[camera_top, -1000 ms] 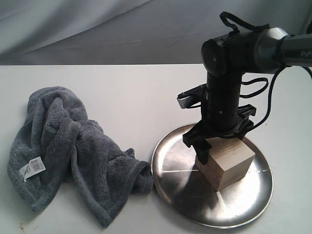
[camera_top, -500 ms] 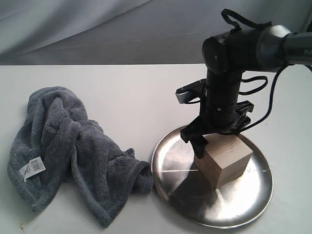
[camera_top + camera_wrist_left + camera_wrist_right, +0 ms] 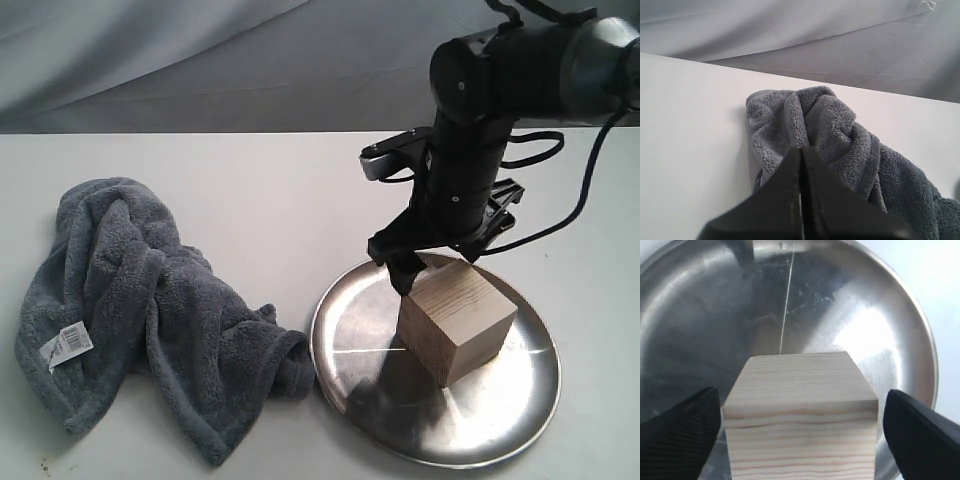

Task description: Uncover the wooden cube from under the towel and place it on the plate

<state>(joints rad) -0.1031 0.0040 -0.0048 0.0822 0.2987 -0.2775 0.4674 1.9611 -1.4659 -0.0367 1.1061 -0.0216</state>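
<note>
The wooden cube (image 3: 455, 320) rests on the silver plate (image 3: 480, 425), slightly right of its middle. My right gripper (image 3: 432, 268) hovers just above the cube's far top edge, open. In the right wrist view the cube (image 3: 800, 415) sits between the two black fingers (image 3: 677, 437) with a gap on each side, and the plate (image 3: 700, 315) lies beneath. The grey towel (image 3: 150, 300) lies crumpled on the table to the left, its white tag (image 3: 67, 345) showing. My left gripper (image 3: 801, 151) is shut and empty in front of the towel (image 3: 830, 120); it is outside the exterior view.
The white table (image 3: 260, 190) ends at a grey cloth backdrop (image 3: 200, 60). The right arm's cables (image 3: 545, 190) loop out beside the wrist. The towel's near end lies against the plate's left rim.
The right gripper has risen from around the cube's sides to just above its top. The cube stays on the plate. The towel has not moved.
</note>
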